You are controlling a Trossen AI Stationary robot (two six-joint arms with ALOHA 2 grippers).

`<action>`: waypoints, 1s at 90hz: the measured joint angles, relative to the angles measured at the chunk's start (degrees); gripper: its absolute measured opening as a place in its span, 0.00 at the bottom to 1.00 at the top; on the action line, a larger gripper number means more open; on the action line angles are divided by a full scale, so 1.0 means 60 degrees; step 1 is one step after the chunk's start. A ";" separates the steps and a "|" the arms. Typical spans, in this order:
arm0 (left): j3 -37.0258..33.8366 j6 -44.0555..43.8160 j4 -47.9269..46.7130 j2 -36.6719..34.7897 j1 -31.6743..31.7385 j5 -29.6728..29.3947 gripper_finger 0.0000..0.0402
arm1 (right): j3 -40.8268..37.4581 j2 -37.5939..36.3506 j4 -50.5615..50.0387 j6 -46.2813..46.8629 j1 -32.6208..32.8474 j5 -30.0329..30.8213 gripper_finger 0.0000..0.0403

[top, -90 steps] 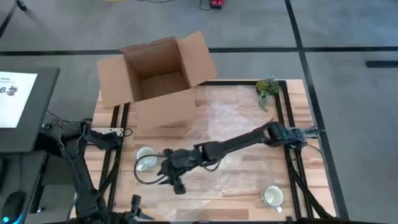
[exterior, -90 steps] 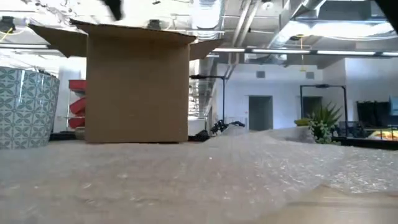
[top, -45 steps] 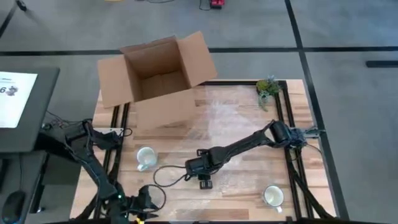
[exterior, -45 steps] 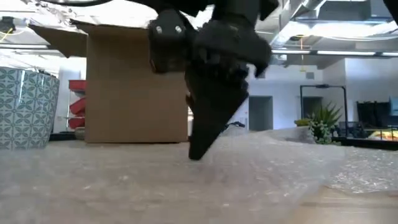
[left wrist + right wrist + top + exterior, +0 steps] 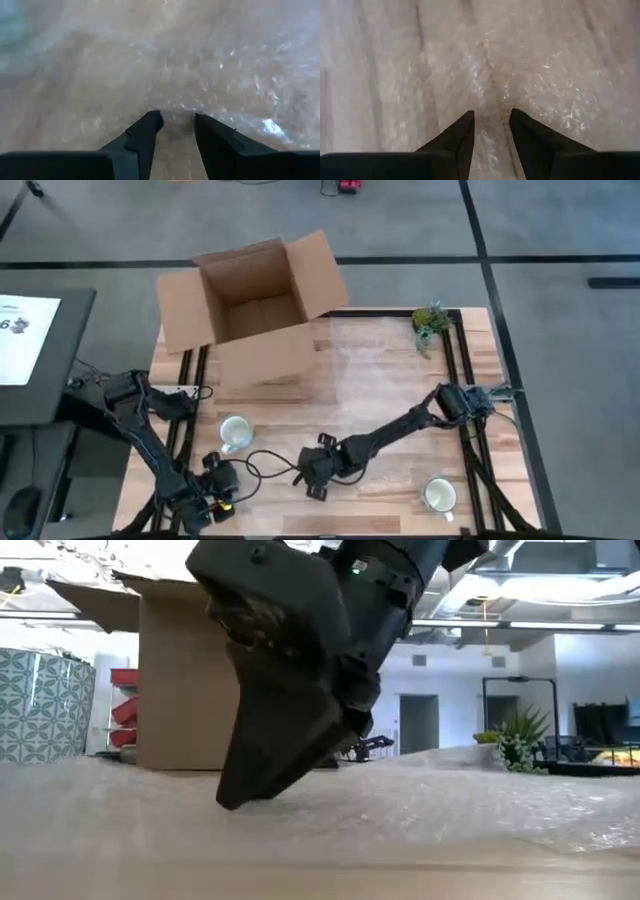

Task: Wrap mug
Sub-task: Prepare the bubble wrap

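High view: white mug (image 5: 234, 432) stands upright on the table's (image 5: 470, 350) left part, unwrapped, on the left part of the bubble wrap sheet (image 5: 370, 370). A second white mug (image 5: 438, 496) stands at the near right corner, also bare.

Bubble wrap sheet: clear, spread over the table's middle from the box toward the near edge. Its near part fills both wrist views.

Right pincer (image 5: 312, 480): low over the sheet's near portion, left of centre. Half a second ago it sat a little farther right and farther from the near edge; a second ago it was beside the mug. It has drawn away from the mug and dropped toward the wrap. In the right wrist view the fingers (image 5: 462, 131) stand a narrow gap apart with wrap puckered between the tips; whether they grip it I cannot tell. In the low view it looms large, tip down at the sheet.

Left pincer (image 5: 222, 480): now at the near left of the table, below the mug; a second ago it was barely in frame at the near edge. In the left wrist view its fingers (image 5: 145, 131) are slightly parted over the wrap's edge, released, nothing between them.

Judgement: both arms have gathered at the sheet's near edge, so the step in hand appears to be taking hold of the wrap; the mug is already on it.

Cardboard box (image 5: 255, 305): open, far left. Small plant (image 5: 430, 322): far right corner.
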 joint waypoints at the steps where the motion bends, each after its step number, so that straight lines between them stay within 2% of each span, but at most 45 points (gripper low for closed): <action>1: 0.0065 0.0008 -0.0117 -0.0020 0.0002 0.0058 0.29 | 0.0019 -0.0033 -0.0076 -0.0052 0.0014 0.0048 0.30; 17: 0.1183 0.0051 -0.2042 -0.0186 -0.0079 0.1201 0.29 | 0.0192 -0.0816 -0.1034 -0.0621 0.0039 0.0170 0.30; 23: 0.1544 0.0129 -0.2423 -0.0186 -0.0150 0.1212 0.29 | 0.0188 -0.0873 -0.1819 -0.0795 0.0030 0.0167 0.30; 30: 0.1672 0.0333 -0.2030 -0.0186 -0.0248 0.0784 0.29 | 0.0060 -0.0869 -0.2385 -0.0973 0.0085 -0.0033 0.30; 34: 0.1661 0.0658 -0.1474 -0.0182 -0.0265 0.0394 0.29 | -0.0078 -0.0869 -0.2423 -0.0979 0.0157 -0.0227 0.30; 41: 0.1424 0.1585 0.0471 -0.0182 -0.0262 -0.0326 0.28 | -0.0340 -0.0758 -0.2106 -0.1013 0.0322 -0.0713 0.30; 52: 0.0550 0.2814 0.3533 -0.0131 -0.0106 -0.1067 0.25 | -0.0856 -0.0702 -0.1328 -0.0923 0.0494 -0.0764 0.30; 61: -0.0090 0.2558 0.5021 0.0188 -0.0047 -0.1362 0.24 | -0.1391 -0.0745 0.0235 0.0614 0.0417 -0.0428 0.30; 71: -0.0266 0.1599 0.4751 0.0684 -0.0171 -0.1061 0.22 | -0.1756 -0.0728 0.1417 0.1618 0.0356 -0.0236 0.30; 84: -0.0241 0.0456 0.3223 0.0844 -0.0281 -0.0412 0.20 | -0.1806 -0.0731 0.1248 0.1802 0.0441 -0.0032 0.28; 90: -0.0227 0.0344 0.2607 0.0790 -0.0308 -0.0270 0.19 | -0.1782 -0.0734 0.1230 0.1424 0.0523 -0.0405 0.27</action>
